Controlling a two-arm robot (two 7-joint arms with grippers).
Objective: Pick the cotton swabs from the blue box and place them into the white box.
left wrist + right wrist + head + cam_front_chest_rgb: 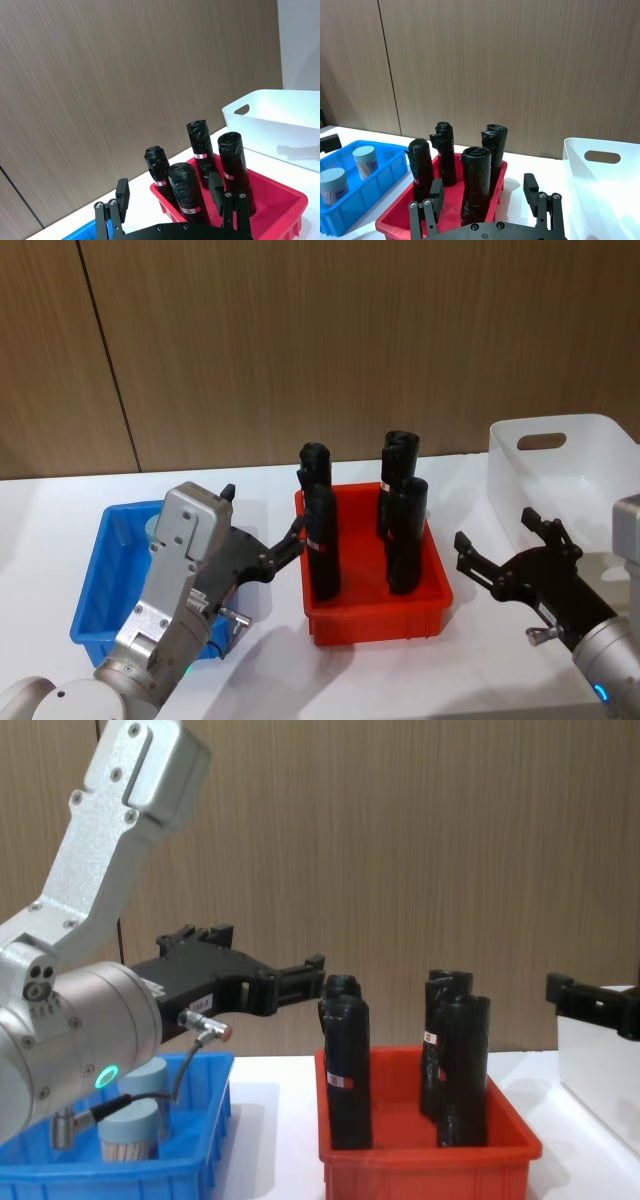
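Two cotton swabs tubs [362, 161] [331, 183] with pale lids stand in the blue box [386, 169] at the table's left; the chest view shows them [130, 1132] behind my left arm. My left gripper [265, 515] hovers above the blue box's right side [92, 585], open and holding nothing, its fingers pointing toward the red bin. The white box [560, 455] stands at the far right. My right gripper [497, 530] is open and holds nothing, in front of the white box and right of the red bin. The left arm hides much of the blue box in the head view.
A red bin [380, 622] between the two boxes holds several tall black rolls [322, 540] with red-white labels, standing upright. A wood-panelled wall runs behind the white table. Bare table lies in front of the red bin.
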